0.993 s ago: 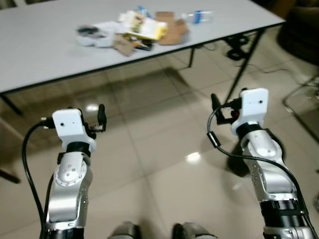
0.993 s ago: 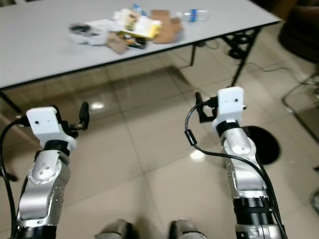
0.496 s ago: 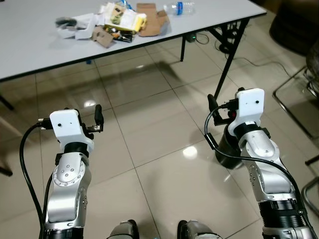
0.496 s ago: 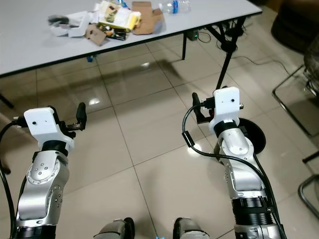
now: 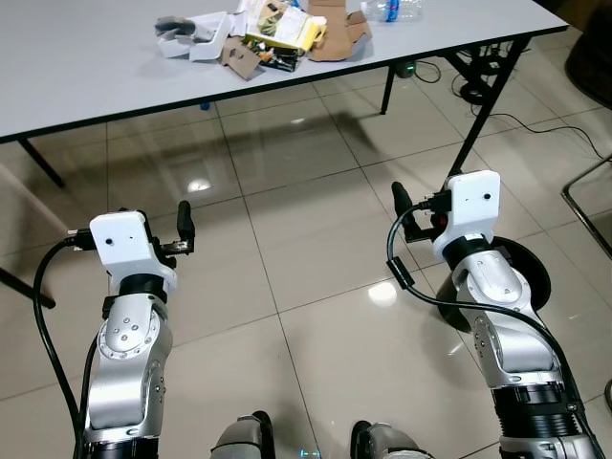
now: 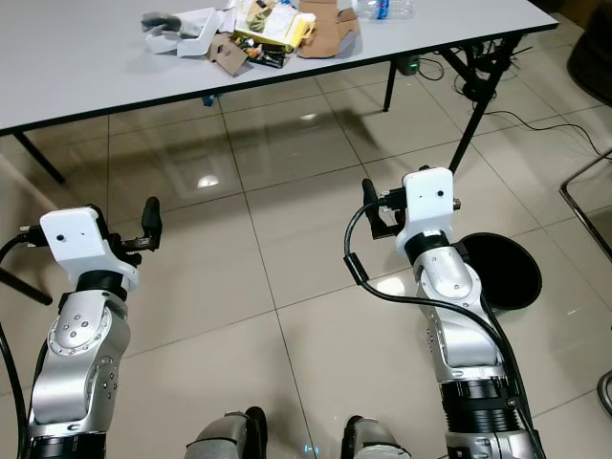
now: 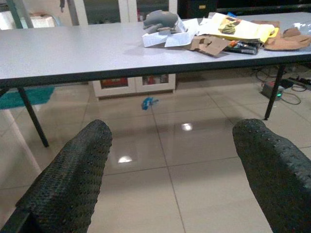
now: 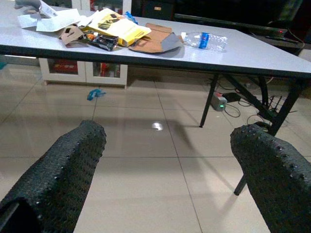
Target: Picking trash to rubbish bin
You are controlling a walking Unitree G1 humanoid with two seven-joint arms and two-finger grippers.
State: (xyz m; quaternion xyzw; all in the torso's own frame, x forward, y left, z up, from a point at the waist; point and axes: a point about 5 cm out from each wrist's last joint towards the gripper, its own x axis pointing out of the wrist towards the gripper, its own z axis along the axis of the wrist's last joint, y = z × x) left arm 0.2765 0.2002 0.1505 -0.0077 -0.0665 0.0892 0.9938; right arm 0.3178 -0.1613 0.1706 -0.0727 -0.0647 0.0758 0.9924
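A heap of trash (image 5: 260, 31), made of white paper, cardboard scraps and yellow wrappers, lies on the grey table (image 5: 86, 67) ahead of me. A clear plastic bottle (image 5: 392, 9) rests to the right of the heap. A round black bin (image 6: 504, 271) stands on the floor beside my right arm. My left gripper (image 7: 170, 150) and right gripper (image 8: 165, 150) are both held up at waist height over the tiles, short of the table, open and empty. One black finger (image 5: 185, 224) of the left and one finger (image 5: 400, 199) of the right show from above.
The table's black folding legs (image 5: 478, 120) stand ahead on the right, with cables and a lit power strip (image 5: 409, 68) under them. A small blue scrap (image 7: 148, 103) lies on the floor under the table. A chair frame (image 5: 595, 191) is at the right edge.
The whole picture has shifted as the camera moved; the table now sits further right in view and the bin shows more fully. Both arms keep the same raised pose.
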